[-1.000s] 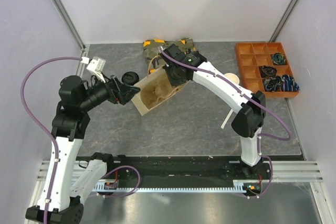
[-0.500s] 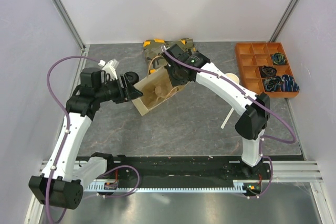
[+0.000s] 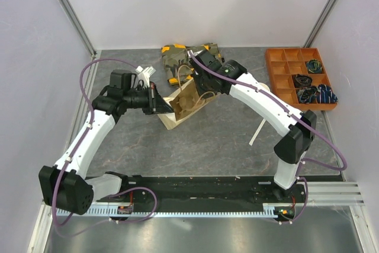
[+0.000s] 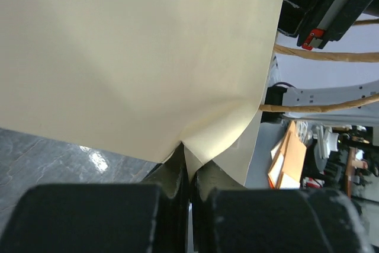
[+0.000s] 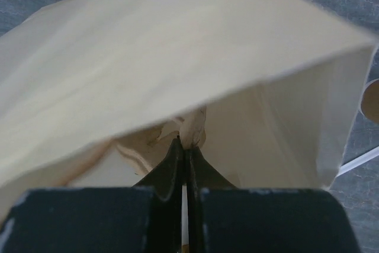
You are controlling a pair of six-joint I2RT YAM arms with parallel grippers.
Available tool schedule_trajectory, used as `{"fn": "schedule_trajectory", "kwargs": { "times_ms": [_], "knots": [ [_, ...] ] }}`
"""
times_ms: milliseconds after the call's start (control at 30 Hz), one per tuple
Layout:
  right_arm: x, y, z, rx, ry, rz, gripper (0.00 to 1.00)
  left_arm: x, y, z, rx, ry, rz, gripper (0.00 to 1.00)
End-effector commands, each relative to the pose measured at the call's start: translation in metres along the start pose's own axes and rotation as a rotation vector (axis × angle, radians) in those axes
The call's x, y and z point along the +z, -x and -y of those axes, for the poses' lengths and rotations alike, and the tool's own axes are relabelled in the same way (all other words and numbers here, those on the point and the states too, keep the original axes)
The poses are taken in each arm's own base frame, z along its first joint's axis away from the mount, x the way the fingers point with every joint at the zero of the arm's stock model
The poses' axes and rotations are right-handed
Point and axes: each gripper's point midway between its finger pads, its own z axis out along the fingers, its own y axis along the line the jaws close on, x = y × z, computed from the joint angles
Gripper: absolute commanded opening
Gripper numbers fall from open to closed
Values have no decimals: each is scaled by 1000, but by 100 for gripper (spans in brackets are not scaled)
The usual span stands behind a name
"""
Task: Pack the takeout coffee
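Paper bag (image 3: 188, 103): pale tan, centre of the top view, on the grey stone-patterned table (image 3: 207, 146), caught between the two arms; twisted-paper handles (image 4: 327, 56) at the right of the left wrist view. Left gripper (image 4: 188, 173): clenched, both black fingers pressed together on a folded edge of the paper bag, at the bag's lower-left end in the top view. Right gripper (image 5: 183, 155): clenched likewise, fingertips meeting on a crumpled fold of bag paper, at the bag's upper-right side in the top view, bag wall arching over the fingers. Takeout coffee: not to be made out for certain in any view; place cannot be told. Olive and yellow bundle (image 3: 190, 53): top centre, against the back wall, just behind the paper bag. Orange compartment tray (image 3: 278, 66): upper right, well apart from the bag, dark and blue small items in its right-hand compartments, left-hand compartments bare. White stick (image 3: 257, 133): on the table right of centre, slanting, beneath the right arm's forearm. Black base rail (image 3: 195, 189): along the bottom of the top view, both arm bases on it.
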Motion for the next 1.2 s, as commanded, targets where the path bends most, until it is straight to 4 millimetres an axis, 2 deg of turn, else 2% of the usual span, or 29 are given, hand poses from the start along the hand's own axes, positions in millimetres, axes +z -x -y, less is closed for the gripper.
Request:
{"fn": "schedule_trajectory", "kwargs": {
  "times_ms": [0,100,167,267,367,567,667,833,933,1067,1167],
  "knots": [
    [6,1,11,16,-3,7,0,-3,6,29,-3,-124,-26,2],
    [14,2,14,38,37,-16,0,-5,8,28,-9,-126,-20,2],
    [14,10,6,28,92,17,0,-6,8,26,-31,-138,-31,2],
    [-6,29,-3,20,178,121,0,-11,10,27,-49,-166,-45,2],
    [-19,35,-5,5,207,172,0,-13,7,30,-59,-188,-68,2],
    [-29,35,5,-12,174,189,0,-13,6,25,-62,-163,-67,2],
    [-27,35,9,-7,153,180,0,-12,8,19,-76,-129,-47,2],
    [-31,34,5,-57,186,197,0,-11,4,23,-109,-171,-88,2],
    [-33,34,10,-92,166,197,0,-12,4,25,-105,-181,-91,2],
    [-21,23,12,-106,152,162,0,-9,-1,22,-134,-192,-123,2],
    [-14,24,11,-94,140,159,0,-6,-1,19,-147,-194,-142,2]
  ]
}}
